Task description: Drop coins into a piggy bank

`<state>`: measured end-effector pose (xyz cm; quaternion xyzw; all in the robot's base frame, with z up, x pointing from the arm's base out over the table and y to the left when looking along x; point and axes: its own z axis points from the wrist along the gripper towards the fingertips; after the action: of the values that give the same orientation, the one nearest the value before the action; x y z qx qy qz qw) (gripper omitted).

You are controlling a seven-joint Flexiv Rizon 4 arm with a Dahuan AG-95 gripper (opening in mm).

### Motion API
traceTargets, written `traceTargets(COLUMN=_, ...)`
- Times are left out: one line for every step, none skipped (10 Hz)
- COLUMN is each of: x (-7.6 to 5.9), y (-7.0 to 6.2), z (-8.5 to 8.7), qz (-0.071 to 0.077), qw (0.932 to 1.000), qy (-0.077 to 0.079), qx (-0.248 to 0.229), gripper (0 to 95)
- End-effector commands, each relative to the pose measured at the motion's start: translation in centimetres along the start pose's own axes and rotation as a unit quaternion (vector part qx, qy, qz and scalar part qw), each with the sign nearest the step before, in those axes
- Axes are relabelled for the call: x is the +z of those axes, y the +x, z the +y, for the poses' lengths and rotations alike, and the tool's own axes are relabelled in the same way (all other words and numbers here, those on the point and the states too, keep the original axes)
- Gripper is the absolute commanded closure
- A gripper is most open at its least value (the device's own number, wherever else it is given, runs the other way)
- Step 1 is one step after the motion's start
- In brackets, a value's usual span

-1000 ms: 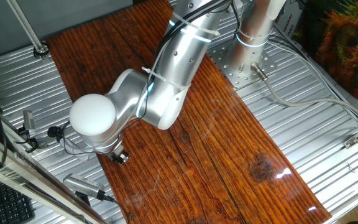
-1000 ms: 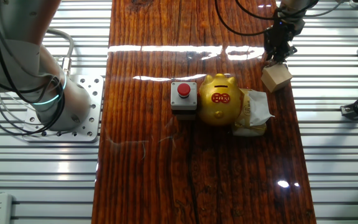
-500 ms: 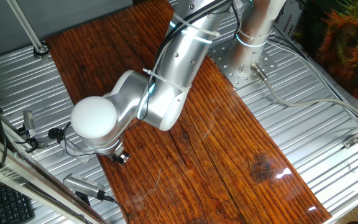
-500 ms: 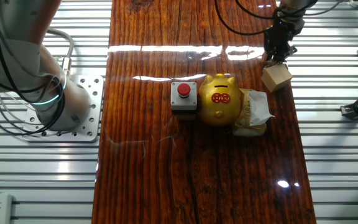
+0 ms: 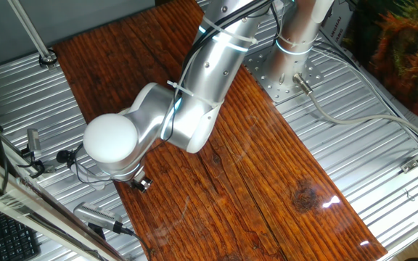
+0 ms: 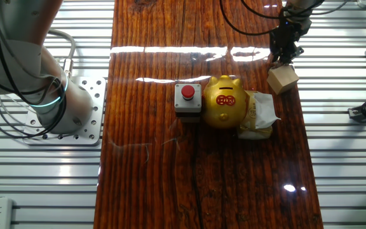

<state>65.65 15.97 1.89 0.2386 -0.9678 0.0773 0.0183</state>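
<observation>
The shiny gold piggy bank (image 6: 225, 102) stands mid-table in the other fixed view, with a red mark on its top. My gripper (image 6: 279, 60) is at the far right of the table, its dark fingertips right at the top edge of a light wooden block (image 6: 283, 79), about a hand's width beyond and right of the pig. The fingers are too dark and small to tell whether they are open or shut. No coin shows. In one fixed view the arm (image 5: 187, 109) hides the pig and the block; only the gripper's tip (image 5: 139, 183) shows.
A white-topped box with a red button (image 6: 188, 100) touches the pig's left side. A crumpled beige wrapper (image 6: 260, 115) lies against the pig's right side. The arm's base (image 6: 56, 108) stands left of the wooden table (image 6: 170, 184). Cables hang above the gripper.
</observation>
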Motion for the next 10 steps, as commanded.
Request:
traceTargets(x=-0.03, y=0.08, z=-0.01, qz=0.000, qw=1.0000, qy=0.001, qx=-0.001, gripper=76.0)
traceTargets(x=-0.02, y=0.08, z=-0.01, qz=0.000, qw=1.0000, qy=0.001, qx=-0.001, gripper=76.0)
traceTargets(x=-0.01, y=0.10, z=-0.01, qz=-0.001, qw=1.0000, qy=0.000, qx=-0.002, gripper=76.0)
traceTargets(x=0.03, y=0.14, z=-0.02, qz=-0.002, qw=1.0000, qy=0.000, qx=-0.003, gripper=76.0)
traceTargets(x=0.06, y=0.17, z=-0.02, qz=-0.002, qw=1.0000, qy=0.000, qx=-0.004, gripper=76.0)
traceTargets(x=0.10, y=0.22, z=-0.03, qz=-0.003, qw=1.0000, qy=0.000, qx=-0.004, gripper=76.0)
traceTargets(x=0.14, y=0.26, z=-0.03, qz=-0.004, qw=1.0000, qy=0.001, qx=-0.005, gripper=76.0)
traceTargets(x=0.14, y=0.27, z=-0.03, qz=-0.004, qw=1.0000, qy=0.001, qx=-0.005, gripper=76.0)
traceTargets(x=0.15, y=0.28, z=-0.03, qz=-0.003, qw=1.0000, qy=0.001, qx=-0.004, gripper=76.0)
traceTargets(x=0.15, y=0.28, z=-0.03, qz=-0.004, qw=1.0000, qy=0.000, qx=-0.004, gripper=76.0)
